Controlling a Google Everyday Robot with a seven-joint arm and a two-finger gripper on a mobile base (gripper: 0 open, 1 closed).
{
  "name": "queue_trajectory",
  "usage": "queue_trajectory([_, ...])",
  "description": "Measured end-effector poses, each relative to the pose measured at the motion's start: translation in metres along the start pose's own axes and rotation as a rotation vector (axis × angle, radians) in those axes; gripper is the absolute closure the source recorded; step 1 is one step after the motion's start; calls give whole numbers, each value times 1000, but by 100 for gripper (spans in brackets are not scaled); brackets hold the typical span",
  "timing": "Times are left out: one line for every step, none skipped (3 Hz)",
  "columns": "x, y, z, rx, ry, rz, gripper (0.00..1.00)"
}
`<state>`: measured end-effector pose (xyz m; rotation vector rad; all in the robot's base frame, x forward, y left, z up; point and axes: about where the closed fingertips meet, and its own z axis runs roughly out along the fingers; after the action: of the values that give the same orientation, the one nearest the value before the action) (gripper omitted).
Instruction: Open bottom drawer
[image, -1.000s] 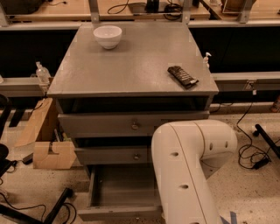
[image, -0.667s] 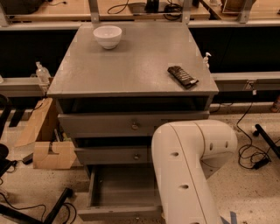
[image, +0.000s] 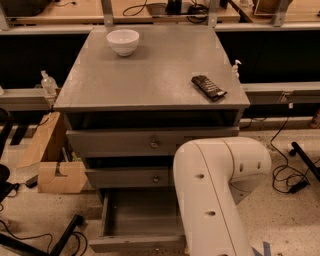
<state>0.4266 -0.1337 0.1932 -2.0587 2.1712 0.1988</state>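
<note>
The bottom drawer of the grey cabinet stands pulled out, its shallow grey tray showing empty and its front panel near the lower edge of the camera view. Above it are the middle drawer and the top drawer, each with a round metal knob. My white arm crosses the lower right and covers the drawer's right side. My gripper is hidden below the arm, out of view.
On the cabinet top stand a white bowl at the back left and a dark flat packet at the right. A cardboard box sits on the floor at left. Cables lie at right.
</note>
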Motion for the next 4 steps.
queue_trajectory([0, 1, 1, -2, 0, 0, 5])
queue_trajectory([0, 1, 1, -3, 0, 0, 0])
queue_trajectory([0, -6, -1, 8, 11, -4, 0])
queue_trajectory([0, -7, -1, 8, 13, -5, 3])
